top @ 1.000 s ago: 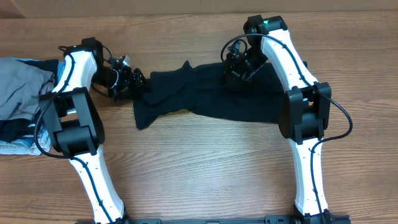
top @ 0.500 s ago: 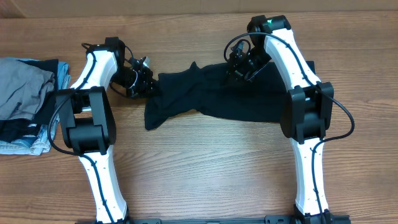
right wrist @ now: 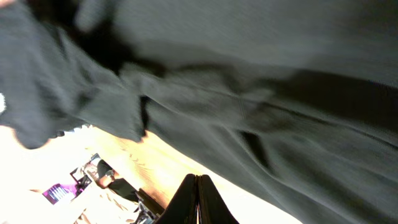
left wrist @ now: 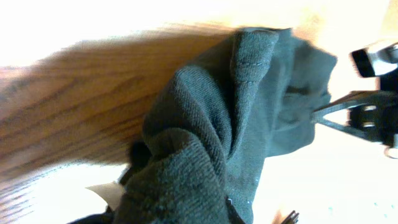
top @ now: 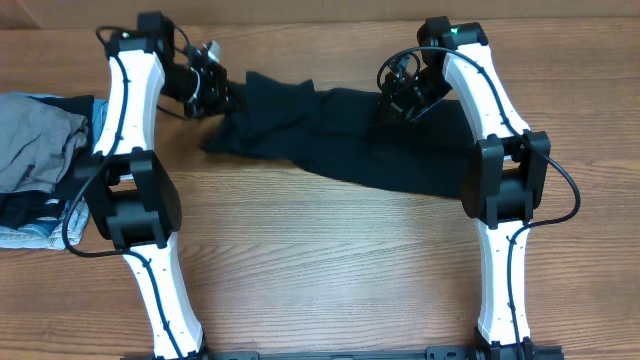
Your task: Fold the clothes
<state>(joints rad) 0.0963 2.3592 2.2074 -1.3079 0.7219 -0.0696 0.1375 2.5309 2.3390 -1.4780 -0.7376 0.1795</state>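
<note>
- Black knit garment (top: 340, 150) sprawled lengthwise over the far half of the light wooden table (top: 330, 260), crumpled, not yet folded, held at one point.
- Far left edge first: stack of folded grey, dark and patterned clothes (top: 40, 165), well apart from the garment.
- Next along, left gripper (top: 215, 92) near the table's far edge, right at the garment's left end. Clamped on a thick bunch of cloth, with folds and a stitched hem piled close in the left wrist view and a small white tag peeking out below.
- Through the middle: wrinkled cloth lying on the wood, widening toward the right.
- Then right gripper (top: 398, 100), hovering above the garment's upper right part. Fingers pressed together to a point in the right wrist view, holding nothing, dark cloth filling the frame above.
- Rightmost: garment's right end passing under the right arm, partly hidden.
</note>
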